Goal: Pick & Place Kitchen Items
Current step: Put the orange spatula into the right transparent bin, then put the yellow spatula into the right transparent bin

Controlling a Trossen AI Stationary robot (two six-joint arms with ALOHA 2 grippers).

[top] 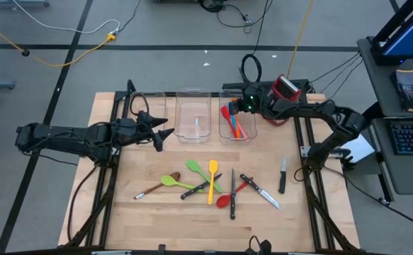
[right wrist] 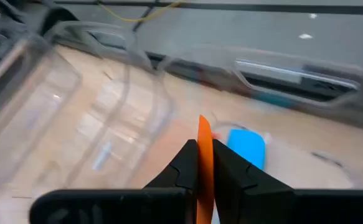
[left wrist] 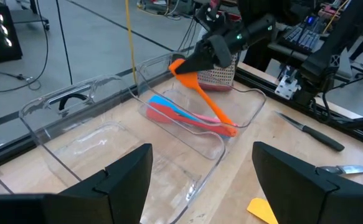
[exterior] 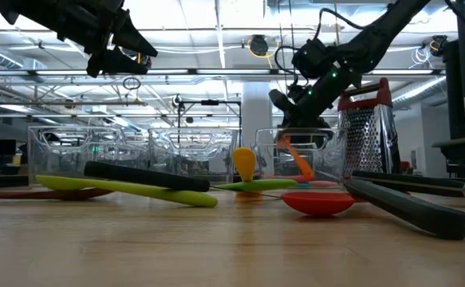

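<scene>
The orange spatula (left wrist: 201, 93) hangs slantwise from the right gripper (left wrist: 201, 59), whose fingers are clamped on its flat head. Its thin handle runs down from the pincer into the right-hand clear bin (top: 236, 122), its tip beside a blue utensil (left wrist: 169, 104) and a pink one (left wrist: 190, 118) lying there. In the right wrist view only a narrow orange edge (right wrist: 204, 163) shows between the closed fingers, with the blue piece (right wrist: 246, 147) blurred just beyond. The box grater (exterior: 365, 131) stands behind the pincer, partly covered by the arm. Well away from that gripper, the left gripper (top: 161, 132) hovers with fingers apart over the left bin (top: 150, 120). Nearer the table's front lie green (top: 199, 170) and yellow (top: 212, 178) spatulas, a red spoon (top: 226, 200) and knives (top: 282, 176), overlapping so that some handles are hard to separate.
</scene>
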